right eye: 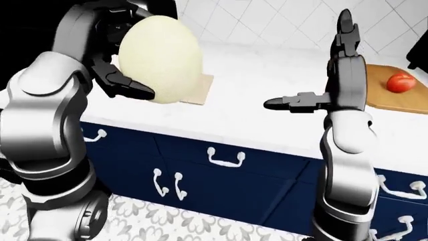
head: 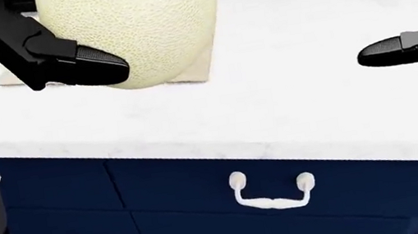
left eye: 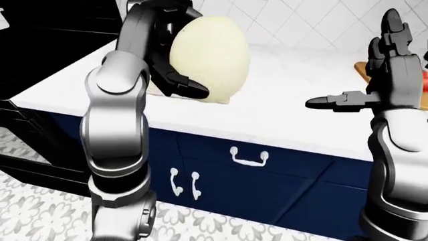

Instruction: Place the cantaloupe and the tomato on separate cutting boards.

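My left hand (left eye: 179, 52) is shut on the pale, netted cantaloupe (left eye: 210, 57) and holds it up, a black finger (head: 94, 69) curling under its lower side. A pale cutting board (right eye: 202, 89) lies on the white counter just below and behind the melon, mostly hidden by it. I cannot tell whether the melon touches the board. At the far right of the right-eye view the red tomato (right eye: 401, 83) sits on a wooden cutting board (right eye: 378, 100). My right hand (right eye: 311, 65) is raised over the counter, open and empty, left of the tomato.
The white counter (head: 297, 97) tops navy cabinets and drawers with white handles (head: 272, 198). A white tiled wall (left eye: 294, 20) runs behind it. A black appliance (left eye: 46, 30) stands at the left of the left-eye view. Below is a patterned floor (left eye: 40, 216).
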### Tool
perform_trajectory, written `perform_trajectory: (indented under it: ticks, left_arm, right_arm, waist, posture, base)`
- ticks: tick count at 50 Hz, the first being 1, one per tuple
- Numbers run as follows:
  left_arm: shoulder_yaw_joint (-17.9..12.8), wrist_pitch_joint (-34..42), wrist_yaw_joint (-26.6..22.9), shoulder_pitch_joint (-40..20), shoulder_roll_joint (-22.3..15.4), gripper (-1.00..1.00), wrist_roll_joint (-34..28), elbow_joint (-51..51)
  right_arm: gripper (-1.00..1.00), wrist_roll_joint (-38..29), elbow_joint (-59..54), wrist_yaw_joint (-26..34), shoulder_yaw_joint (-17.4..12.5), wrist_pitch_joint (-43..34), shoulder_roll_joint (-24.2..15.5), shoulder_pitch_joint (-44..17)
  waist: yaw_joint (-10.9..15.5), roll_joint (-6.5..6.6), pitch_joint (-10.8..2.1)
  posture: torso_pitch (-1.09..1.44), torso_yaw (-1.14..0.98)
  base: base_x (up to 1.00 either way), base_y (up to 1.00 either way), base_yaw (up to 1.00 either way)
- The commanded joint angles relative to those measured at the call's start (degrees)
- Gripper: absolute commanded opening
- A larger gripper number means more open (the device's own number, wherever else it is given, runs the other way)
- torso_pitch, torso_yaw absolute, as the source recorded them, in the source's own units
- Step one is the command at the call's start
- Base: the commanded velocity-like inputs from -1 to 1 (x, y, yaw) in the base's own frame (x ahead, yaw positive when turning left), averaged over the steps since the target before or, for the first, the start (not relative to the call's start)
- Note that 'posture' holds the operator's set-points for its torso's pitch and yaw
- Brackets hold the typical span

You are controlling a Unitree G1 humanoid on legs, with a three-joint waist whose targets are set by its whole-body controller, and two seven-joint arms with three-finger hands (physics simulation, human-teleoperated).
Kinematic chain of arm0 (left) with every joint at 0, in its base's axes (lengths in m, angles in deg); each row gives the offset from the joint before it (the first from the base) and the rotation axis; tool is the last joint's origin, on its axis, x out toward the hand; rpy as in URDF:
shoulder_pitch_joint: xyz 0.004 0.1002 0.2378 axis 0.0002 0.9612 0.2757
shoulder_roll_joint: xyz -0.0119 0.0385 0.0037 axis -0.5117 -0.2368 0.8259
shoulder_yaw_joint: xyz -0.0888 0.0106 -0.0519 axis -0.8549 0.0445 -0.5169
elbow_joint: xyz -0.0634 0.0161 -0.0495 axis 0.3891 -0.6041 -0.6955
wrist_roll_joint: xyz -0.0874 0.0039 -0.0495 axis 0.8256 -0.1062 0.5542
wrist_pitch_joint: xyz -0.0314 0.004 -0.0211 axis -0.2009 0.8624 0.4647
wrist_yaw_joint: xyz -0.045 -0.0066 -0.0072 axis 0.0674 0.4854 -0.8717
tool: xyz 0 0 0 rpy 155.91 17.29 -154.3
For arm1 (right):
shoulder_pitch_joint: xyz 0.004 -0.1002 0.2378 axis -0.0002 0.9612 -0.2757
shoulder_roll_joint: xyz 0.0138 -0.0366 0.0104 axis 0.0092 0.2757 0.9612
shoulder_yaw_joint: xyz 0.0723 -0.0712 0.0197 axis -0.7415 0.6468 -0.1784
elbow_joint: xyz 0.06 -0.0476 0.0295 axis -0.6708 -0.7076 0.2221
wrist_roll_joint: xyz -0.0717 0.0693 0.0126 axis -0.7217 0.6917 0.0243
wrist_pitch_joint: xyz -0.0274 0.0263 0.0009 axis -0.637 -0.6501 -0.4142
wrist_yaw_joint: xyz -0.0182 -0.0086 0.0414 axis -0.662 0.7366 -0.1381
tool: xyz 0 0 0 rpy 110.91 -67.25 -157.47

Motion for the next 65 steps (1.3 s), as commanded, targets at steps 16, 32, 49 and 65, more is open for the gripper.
perform_trajectory:
  ticks: [16,32,49,65]
  left_arm:
    - [-0.5,-0.5,-0.1,-2.7,-0.6,-1.0,-1.4,0.7]
    - [-0.5,-1.2,0.1,-3.2,-0.5,-1.0,-1.6,-0.1]
    - [-1.5,-14.0,4.4,-6.6,0.2,-1.0,0.6,-19.4]
    - [-1.9,-19.8,6.5,-4.6,-0.3,-1.0,1.2,-27.0]
  right_arm:
    - [1.0,0.4,0.2,-0.1,-0.2,1.7,-0.7,-1.7]
    - [1.0,2.1,1.2,-0.3,-1.2,1.6,-0.6,-0.5]
    - [1.0,2.8,0.9,-1.1,-1.3,1.8,-1.1,-0.5]
    - [1.0,2.9,0.9,-1.3,-1.2,2.0,-0.9,-0.3]
  waist:
    - [0.8,-4.25,-1.46]
    - [-0.7,-0.07,-1.5]
    - [0.4,-1.55,-1.43]
    - [0.3,-1.48,-1.14]
  posture:
    - [0.0,0.0]
    - [0.0,0.0]
    - [0.0,0.0]
    - [0.0,0.0]
  base:
    - [0.06,0.0,0.0]
    - [0.05,0.0,0.0]
    - [0.0,0.0,0.0]
    - [0.0,0.0,0.0]
